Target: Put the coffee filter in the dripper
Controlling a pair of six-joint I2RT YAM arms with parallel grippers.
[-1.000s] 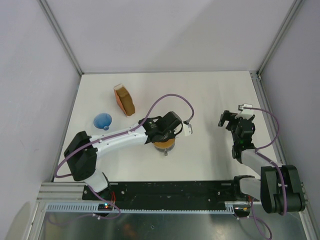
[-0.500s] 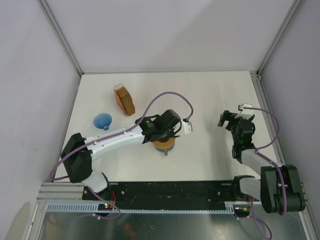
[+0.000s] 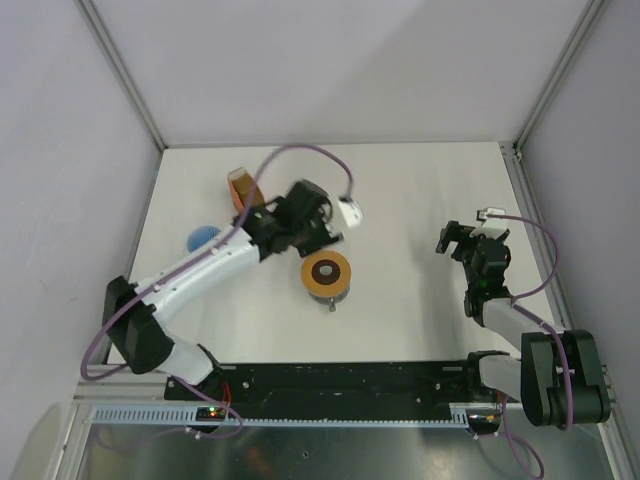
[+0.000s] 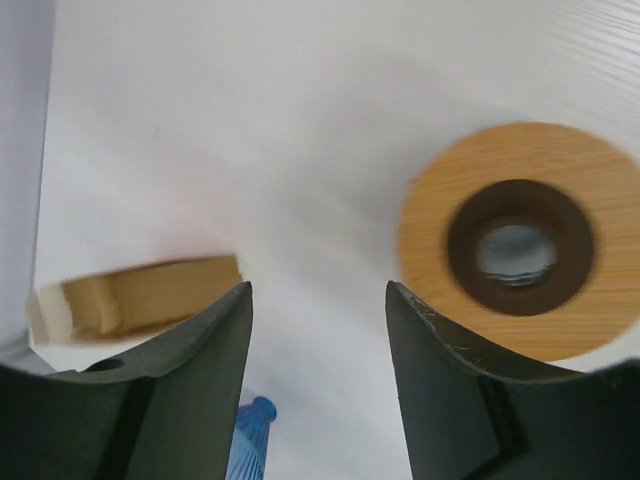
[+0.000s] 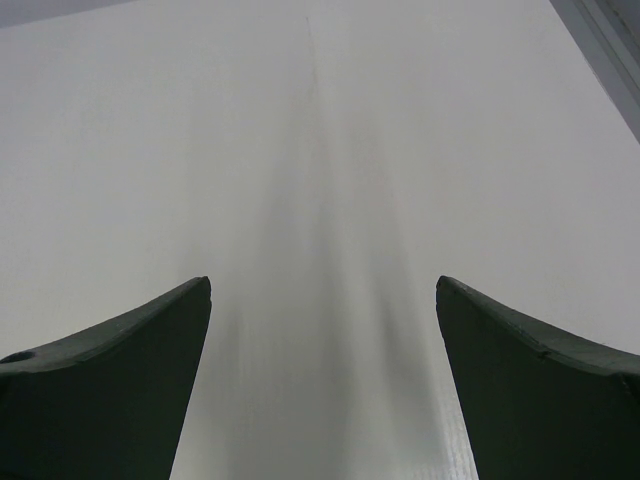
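The dripper's blue ribbed cone [image 3: 201,237] lies at the table's left, partly hidden by my left arm. Its tip shows low in the left wrist view [image 4: 250,445]. The orange-brown ring collar [image 3: 327,273] with a dark centre hole stands apart from it mid-table and shows in the left wrist view [image 4: 520,240]. No pale tan coffee filter shows on its own. My left gripper [image 3: 297,232] is open and empty, between the ring and the packet; in its wrist view [image 4: 318,290] bare table and the blue cone's tip show between the jaws. My right gripper [image 3: 458,238] [image 5: 322,285] is open and empty at the right.
An orange-brown packet [image 3: 240,186] stands at the back left, partly behind my left arm, and shows in the left wrist view [image 4: 140,297]. A purple cable [image 3: 300,150] loops above the left wrist. Metal frame posts edge the table.
My left gripper has left its place over the ring collar and swung up and to the left toward the packet, uncovering the ring. The right arm has not moved.
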